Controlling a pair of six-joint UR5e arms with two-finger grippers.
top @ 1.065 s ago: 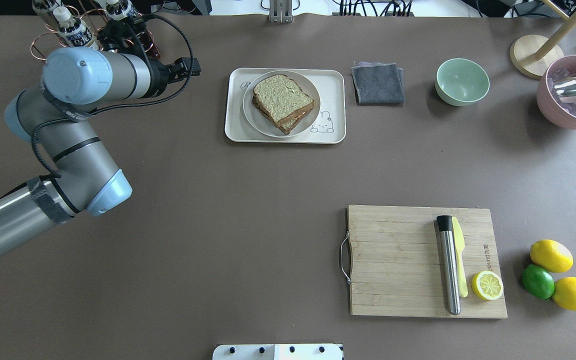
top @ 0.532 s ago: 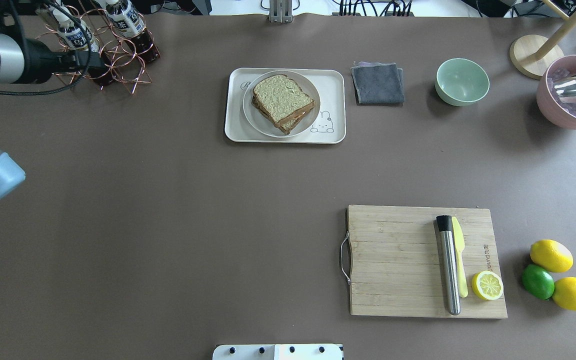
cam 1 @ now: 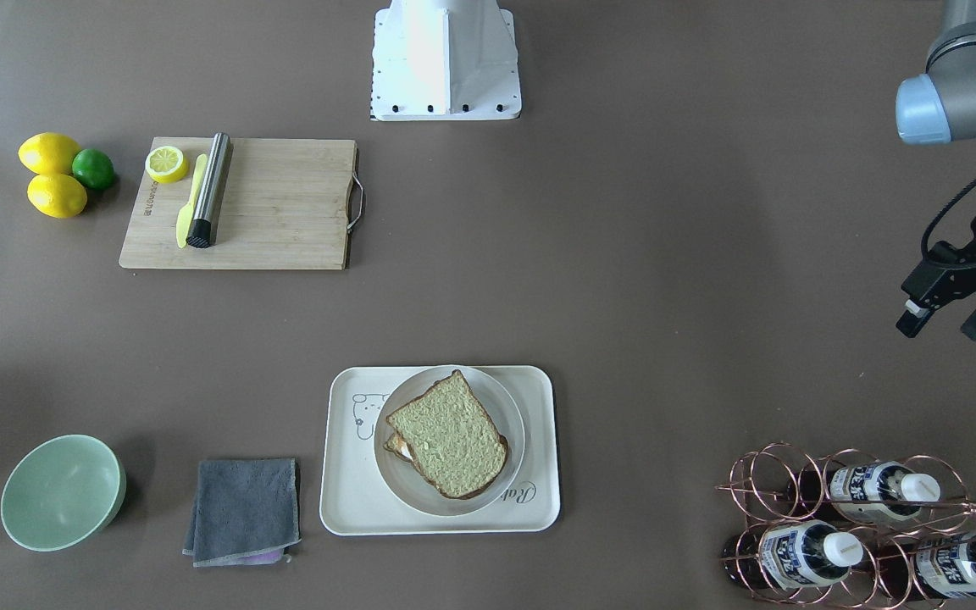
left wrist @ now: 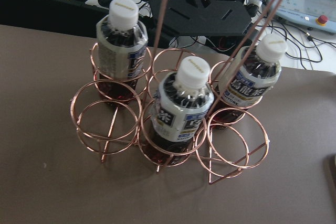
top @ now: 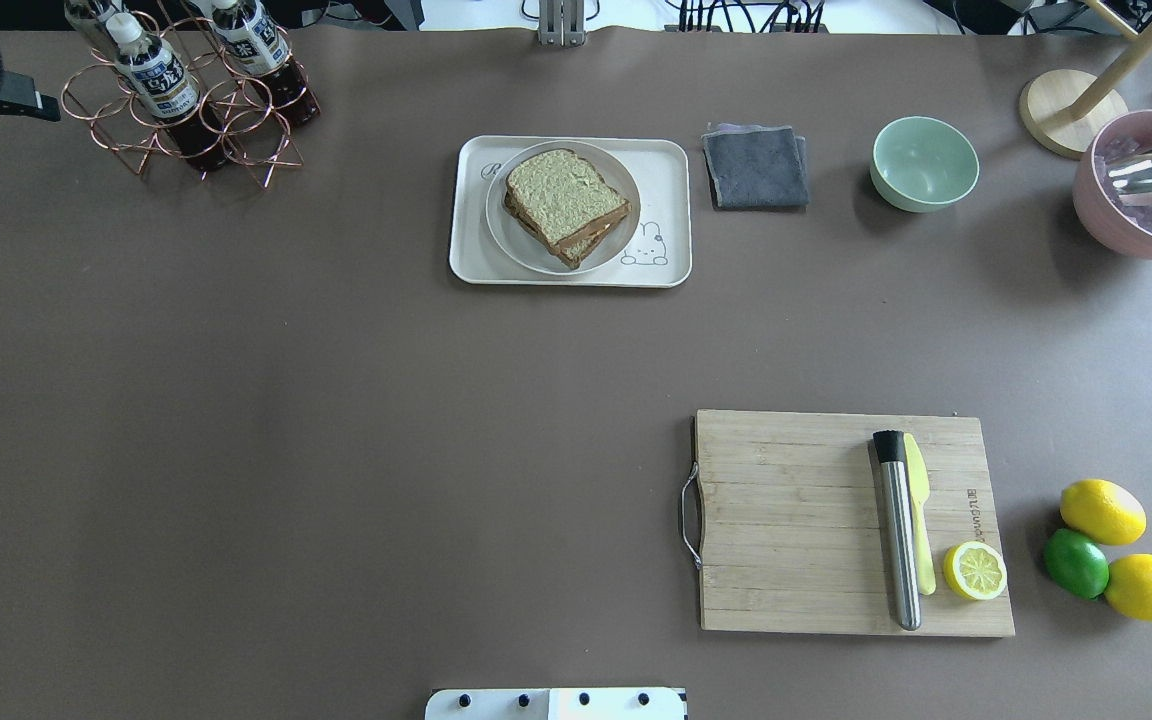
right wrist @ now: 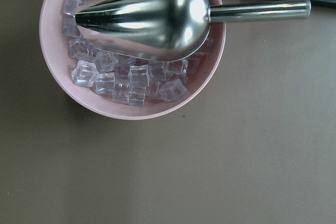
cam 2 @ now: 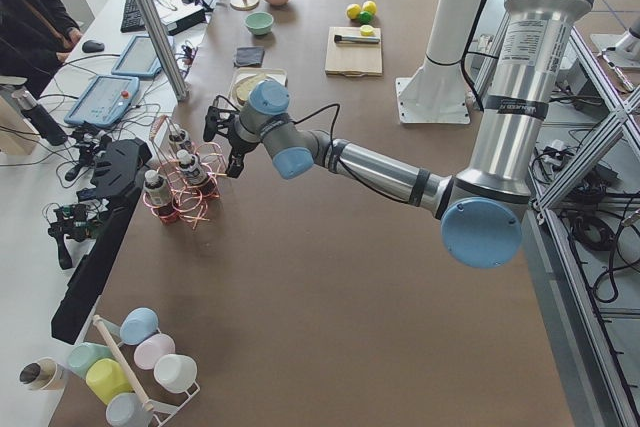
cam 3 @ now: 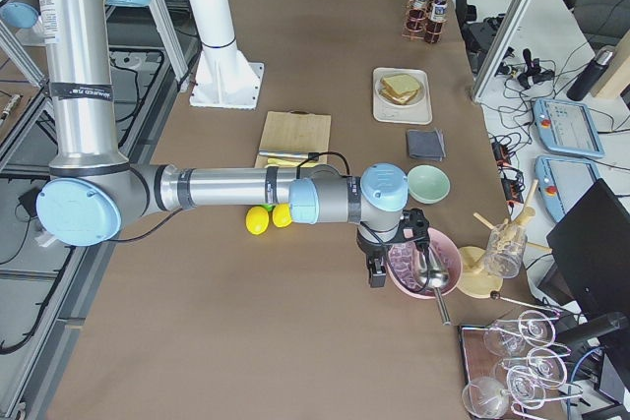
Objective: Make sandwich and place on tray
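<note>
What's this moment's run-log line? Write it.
sandwich: plated on tray | left gripper: open, empty | right gripper: near pink ice bowl, state unclear

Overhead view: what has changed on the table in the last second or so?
The left arm swung back toward the table's left edge, almost out of that view; its hand is open and empty, near the bottle rack. Nothing was grasped or released. The sandwich, plate and tray stayed put.
</note>
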